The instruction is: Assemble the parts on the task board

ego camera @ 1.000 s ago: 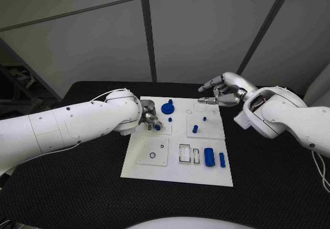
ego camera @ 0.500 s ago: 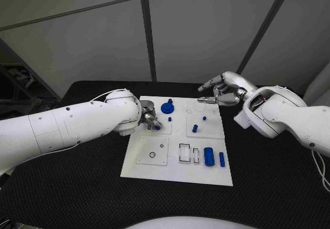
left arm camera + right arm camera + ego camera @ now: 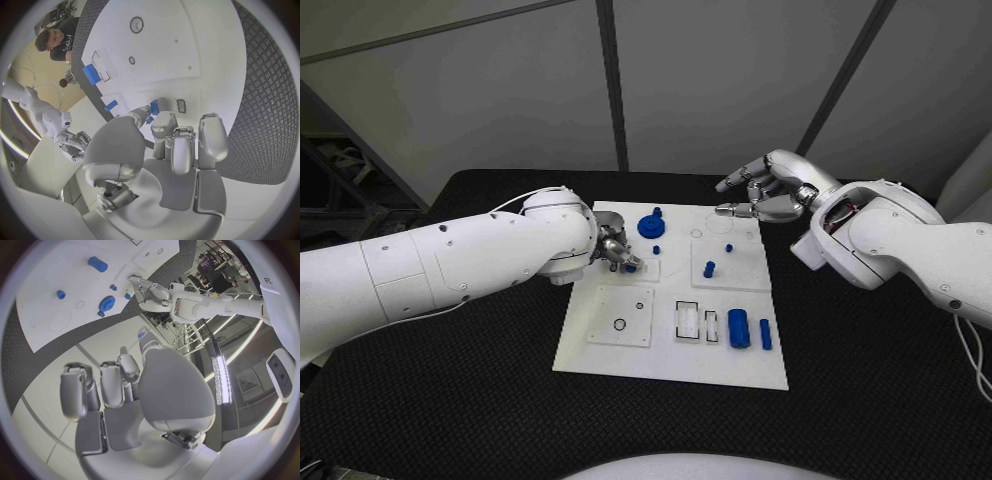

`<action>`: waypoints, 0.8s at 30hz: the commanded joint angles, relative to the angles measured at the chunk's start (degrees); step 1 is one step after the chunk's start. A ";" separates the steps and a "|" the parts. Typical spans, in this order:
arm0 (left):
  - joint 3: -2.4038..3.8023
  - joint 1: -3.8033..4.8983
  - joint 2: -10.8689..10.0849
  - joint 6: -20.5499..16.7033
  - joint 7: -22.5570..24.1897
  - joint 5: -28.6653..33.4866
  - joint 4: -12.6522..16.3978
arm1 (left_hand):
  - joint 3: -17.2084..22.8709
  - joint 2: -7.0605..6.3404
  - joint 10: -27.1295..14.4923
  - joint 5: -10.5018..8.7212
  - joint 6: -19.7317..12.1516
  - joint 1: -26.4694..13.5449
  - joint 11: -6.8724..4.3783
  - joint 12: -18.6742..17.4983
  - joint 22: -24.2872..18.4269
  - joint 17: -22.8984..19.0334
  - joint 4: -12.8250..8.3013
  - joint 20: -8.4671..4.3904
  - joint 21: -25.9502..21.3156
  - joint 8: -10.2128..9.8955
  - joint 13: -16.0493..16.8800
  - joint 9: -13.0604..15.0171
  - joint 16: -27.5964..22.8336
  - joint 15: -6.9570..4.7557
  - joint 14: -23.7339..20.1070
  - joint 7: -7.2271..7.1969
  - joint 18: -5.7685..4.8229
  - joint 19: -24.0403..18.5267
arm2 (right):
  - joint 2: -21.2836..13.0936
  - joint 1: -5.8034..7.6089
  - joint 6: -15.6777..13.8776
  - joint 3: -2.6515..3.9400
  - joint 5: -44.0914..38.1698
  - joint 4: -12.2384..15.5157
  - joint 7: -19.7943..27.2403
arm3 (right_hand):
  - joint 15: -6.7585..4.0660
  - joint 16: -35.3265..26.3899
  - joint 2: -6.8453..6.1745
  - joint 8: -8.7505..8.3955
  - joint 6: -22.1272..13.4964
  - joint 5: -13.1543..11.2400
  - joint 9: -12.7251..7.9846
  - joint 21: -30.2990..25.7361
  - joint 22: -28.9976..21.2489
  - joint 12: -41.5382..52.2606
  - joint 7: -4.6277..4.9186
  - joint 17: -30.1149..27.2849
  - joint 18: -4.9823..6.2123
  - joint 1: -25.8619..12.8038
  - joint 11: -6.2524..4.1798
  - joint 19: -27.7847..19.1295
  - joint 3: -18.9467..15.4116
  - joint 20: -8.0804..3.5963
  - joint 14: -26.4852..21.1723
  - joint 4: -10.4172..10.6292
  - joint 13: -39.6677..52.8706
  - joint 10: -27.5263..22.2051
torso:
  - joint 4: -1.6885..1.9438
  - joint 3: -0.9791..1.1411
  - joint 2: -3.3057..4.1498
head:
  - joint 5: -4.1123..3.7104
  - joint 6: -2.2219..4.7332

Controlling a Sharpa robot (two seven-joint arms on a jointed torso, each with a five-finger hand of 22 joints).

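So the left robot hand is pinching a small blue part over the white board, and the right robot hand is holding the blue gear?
Not quite. The right robot hand holds nothing; the blue gear lies on the task board, as the head view shows. The left robot hand does pinch a small blue part.

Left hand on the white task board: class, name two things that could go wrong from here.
1. The left hand pinches a small blue peg by its fingertips; so slight a hold could let it slip or tilt.
2. The blue gear stands close by on the white task board; the hand might knock it.
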 commanded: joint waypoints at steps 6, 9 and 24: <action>-0.04 -0.07 0.19 -0.69 -0.24 0.48 -0.32 | -1.00 -0.42 4.01 -2.61 0.63 0.29 -0.30 0.22 0.15 13.71 2.03 0.04 0.00 -0.59 0.43 0.16 0.21 0.08 5.72 0.13 -0.89 0.31 | -0.06 0.13 -0.23 0.04 -0.17 0.16 0.25 | -0.28 -0.37 0.07 -0.26 0.36 -0.16 -0.07 -0.27 7.73 0.31 0.13 -0.09 0.71 -0.68 0.06 1.20 0.02 -0.44 1.94 0.35 -0.01 0.32 | -0.04 0.01 0.04 | -0.06 0.17; -0.04 -0.07 0.19 -0.97 -0.21 0.48 -0.36 | -1.64 -0.61 4.01 -3.87 0.74 0.28 -0.28 0.22 0.21 13.69 3.01 0.05 -0.01 -0.73 0.45 0.22 0.19 0.09 5.71 0.15 -0.89 0.33 | -0.08 0.13 -0.26 0.04 -0.17 0.16 0.25 | -0.28 -0.42 0.06 -0.27 0.36 -0.16 -0.08 -0.34 7.64 0.22 0.13 -0.17 0.73 -0.70 0.06 1.15 0.01 -0.44 1.92 0.38 -0.08 0.27 | -0.04 0.00 0.03 | -0.07 0.23; 0.91 -0.06 -1.00 -2.95 0.12 0.48 0.64 | -10.74 -3.03 3.95 -14.86 1.63 -2.91 -0.16 0.26 0.16 13.33 7.33 -0.13 -0.41 -1.61 0.61 0.66 -0.05 -0.10 5.62 0.31 -0.81 0.20 | -0.06 0.13 -0.32 0.04 -0.17 -0.17 0.37 | -0.28 -0.73 -0.01 -0.31 0.33 -0.15 -0.10 -0.64 7.32 0.14 0.14 -0.58 0.82 -0.82 0.07 0.94 -0.05 -0.45 1.83 0.53 -0.15 0.22 | -0.01 -0.01 0.01 | -0.06 0.51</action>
